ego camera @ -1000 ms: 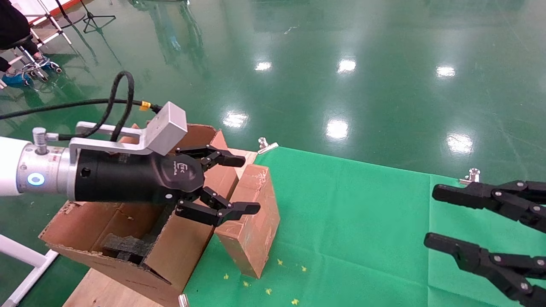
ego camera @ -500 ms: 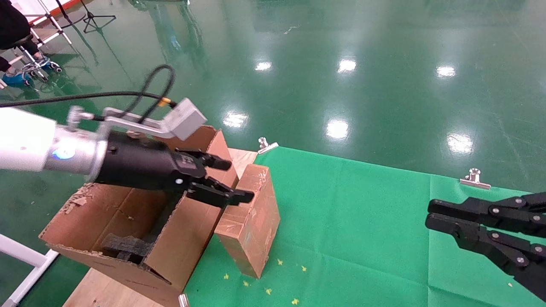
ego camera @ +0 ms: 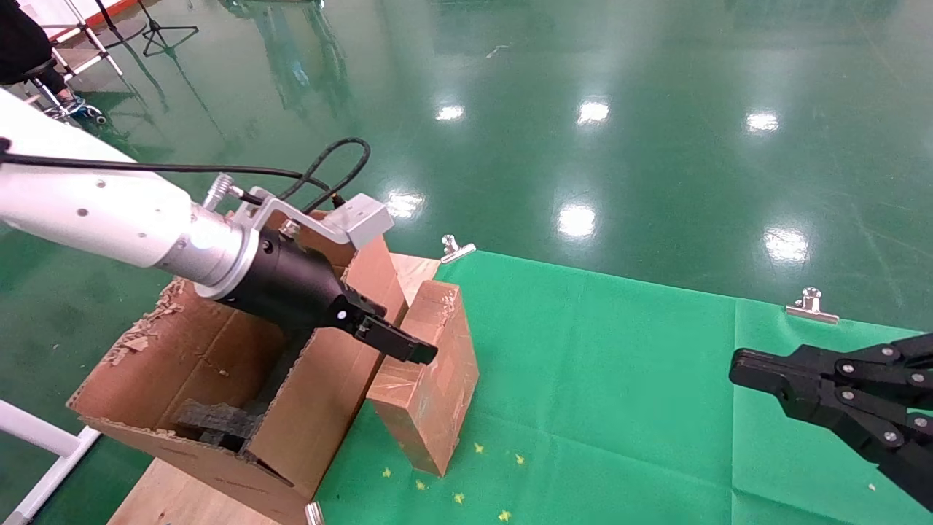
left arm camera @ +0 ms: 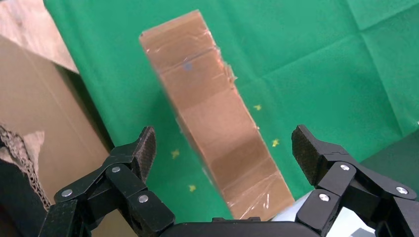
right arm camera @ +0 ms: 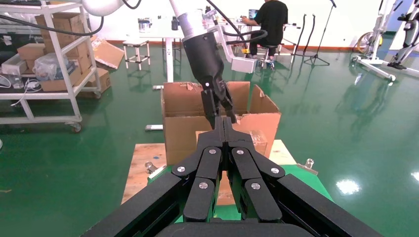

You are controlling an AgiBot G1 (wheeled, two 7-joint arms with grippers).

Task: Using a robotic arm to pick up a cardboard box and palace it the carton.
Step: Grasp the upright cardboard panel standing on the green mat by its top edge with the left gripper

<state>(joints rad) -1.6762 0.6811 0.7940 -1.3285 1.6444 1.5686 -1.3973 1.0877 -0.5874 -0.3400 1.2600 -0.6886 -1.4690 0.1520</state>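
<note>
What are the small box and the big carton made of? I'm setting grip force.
The small box: brown cardboard, looks wrapped in glossy clear tape, with shiny wrinkles and scuffed edges. The big carton: matte corrugated cardboard, torn ragged flap edges; dark, probably foam, pieces inside. Left gripper is open above the box.

My workspace sits on a glossy green floor [ego camera: 583, 109] that throws back bright white glare spots from the ceiling lights. The tabletop [ego camera: 619, 379] is covered in green cloth, held by silver binder clips [ego camera: 810, 305] along its far edge, with bare wood [ego camera: 182, 499] showing at the near-left corner. Beyond the tabletop, a white wall [right arm camera: 341, 19] runs across the back. Near it stand a metal shelving rack [right arm camera: 54, 59] stacked with boxes, a white table [right arm camera: 153, 37] with a stool [right arm camera: 132, 49], and a person in black [right arm camera: 271, 22] at a desk.
</note>
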